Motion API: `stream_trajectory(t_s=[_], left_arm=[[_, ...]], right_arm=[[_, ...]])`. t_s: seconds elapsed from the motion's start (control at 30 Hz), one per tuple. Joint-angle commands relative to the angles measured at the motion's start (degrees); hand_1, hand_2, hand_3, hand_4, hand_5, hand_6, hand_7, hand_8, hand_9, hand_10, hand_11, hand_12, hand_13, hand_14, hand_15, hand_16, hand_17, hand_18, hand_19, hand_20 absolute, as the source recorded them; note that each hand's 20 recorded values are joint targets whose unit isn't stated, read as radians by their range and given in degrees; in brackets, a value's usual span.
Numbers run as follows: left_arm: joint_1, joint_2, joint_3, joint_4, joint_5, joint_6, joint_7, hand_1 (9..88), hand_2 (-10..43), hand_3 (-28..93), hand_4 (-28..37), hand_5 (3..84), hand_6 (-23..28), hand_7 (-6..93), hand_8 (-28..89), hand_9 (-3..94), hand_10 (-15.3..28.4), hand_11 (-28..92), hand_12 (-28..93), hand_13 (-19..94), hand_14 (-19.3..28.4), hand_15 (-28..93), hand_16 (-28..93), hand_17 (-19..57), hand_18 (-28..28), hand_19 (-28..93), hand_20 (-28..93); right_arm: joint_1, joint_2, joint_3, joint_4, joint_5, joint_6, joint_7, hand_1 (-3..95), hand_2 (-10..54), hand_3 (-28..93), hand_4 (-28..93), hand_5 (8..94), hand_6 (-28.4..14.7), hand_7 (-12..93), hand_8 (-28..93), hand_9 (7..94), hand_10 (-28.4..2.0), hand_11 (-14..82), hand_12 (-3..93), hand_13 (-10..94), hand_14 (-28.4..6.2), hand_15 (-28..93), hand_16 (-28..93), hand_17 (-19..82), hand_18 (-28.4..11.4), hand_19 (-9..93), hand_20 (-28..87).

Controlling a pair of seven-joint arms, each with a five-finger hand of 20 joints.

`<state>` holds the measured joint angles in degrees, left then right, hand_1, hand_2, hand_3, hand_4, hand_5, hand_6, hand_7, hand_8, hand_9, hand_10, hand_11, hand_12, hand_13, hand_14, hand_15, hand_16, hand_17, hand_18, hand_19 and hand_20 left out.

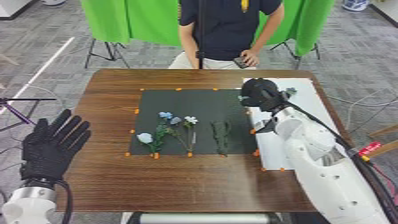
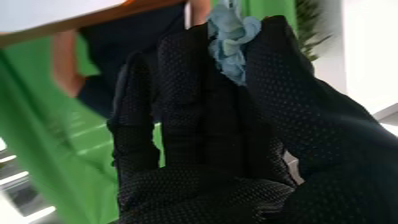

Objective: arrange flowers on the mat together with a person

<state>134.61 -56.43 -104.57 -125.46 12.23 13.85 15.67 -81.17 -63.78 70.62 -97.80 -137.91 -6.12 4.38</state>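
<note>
My right hand (image 1: 259,93) is over the far right corner of the dark mat (image 1: 195,99), beside the white sheet. In the right wrist view a pale blue flower (image 2: 230,42) is pinched between the thumb and fingers of my right hand (image 2: 200,120). On the mat's left half lie a white flower (image 1: 144,137), a blue flower (image 1: 165,115), a greyish one (image 1: 176,120) and a small white one (image 1: 190,120), with green stems pointing nearer. A green leafy stem (image 1: 221,136) lies apart from them. My left hand (image 1: 53,147) stays beside the table's left edge, fingers straight.
A white sheet (image 1: 277,162) covers the table's right side, partly under my right arm. Orange markers line the mat's edges. Brown wooden table (image 1: 204,187) surrounds the mat. Behind the far edge sits a person, with green cloth (image 1: 306,25) farther back.
</note>
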Motion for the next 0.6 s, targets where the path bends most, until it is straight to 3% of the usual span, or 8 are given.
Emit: stream_trajectory(t_s=[0.03,0.17,0.3,0.4,0.5,0.6], left_arm=[[-0.07,-0.32,0.18,0.42,-1.15,-0.44,-0.9,27.0,14.1,69,-28.3,44.4,7.4,10.3,-9,40.7,15.1,16,10,32,16.3,29,-4,-1.9,14.7,29,11],[0.28,-0.34,0.13,0.41,-2.35,0.1,-0.36,27.0,14.1,69,-28.3,44.5,7.4,10.2,-9,40.7,15.0,16,10,32,16.2,29,-4,-1.9,14.7,29,11],[0.46,-0.28,0.01,0.43,-2.1,-0.37,-1.64,27.0,14.1,69,-28.3,44.6,7.3,10.2,-9,40.7,15.1,16,10,32,16.3,30,-4,-1.9,14.7,29,11],[0.47,-0.31,0.15,0.49,-2.37,-0.38,-1.73,27.1,14.1,69,-28.3,44.6,7.3,10.3,-9,40.7,15.1,16,10,32,16.3,30,-4,-1.9,14.7,29,11],[0.58,-0.26,0.02,0.46,-2.6,-0.54,-1.44,27.0,14.1,69,-28.3,44.6,7.4,10.3,-9,40.8,15.2,16,10,32,16.3,30,-4,-1.9,14.7,29,11],[0.72,-0.02,-0.04,0.32,-2.69,-0.14,-0.7,26.9,14.1,69,-28.3,44.5,7.4,10.3,-9,40.8,15.1,16,10,32,16.2,30,-4,-1.9,14.7,29,11]], right_arm=[[-2.07,-5.04,-3.42,1.35,-2.47,-4.71,-1.62,56.3,-9.5,69,-28,60.9,2.4,42,-11,68.6,-8.8,14.7,41.8,55,-6.1,50,38,25,-18.5,71,31],[-3.15,-4.81,-3.58,0.92,-3.08,-4.87,-1.93,55.6,-9.5,69,-28,60.2,2.1,42,-11,67.3,-9.2,16.5,40.3,54,-6.5,51,37,25,-18.5,71,31],[-3.8,-4.23,-3.74,0.49,-2.55,-4.58,-1.36,54.6,-9.5,70,-28,59.5,1.7,42,-11,65.5,-9.6,19.9,37.7,54,-7.1,52,35,25,-18.5,71,30],[-4.27,-4.24,-4.05,0.1,-2.5,-3.65,-1.14,53.2,-9.5,72,-28,58.4,1.5,40,-11,63.1,-10.1,23.4,33.9,53,-7.0,53,34,24,-18.5,71,30],[-4.84,-4.34,-3.95,-0.51,-3.21,-3.5,-1.79,50.5,-9.5,75,-28,57.1,1.7,35,-11,58.3,-11.6,29.7,24.0,51,-7.8,55,31,23,-18.5,71,28],[-4.65,-4.22,-4.0,-0.76,-3.12,-3.53,-1.94,49.2,-9.5,76,-28,56.5,1.7,34,-12,56.7,-11.6,33.2,23.4,50,-8.1,55,29,23,-18.3,70,27]])
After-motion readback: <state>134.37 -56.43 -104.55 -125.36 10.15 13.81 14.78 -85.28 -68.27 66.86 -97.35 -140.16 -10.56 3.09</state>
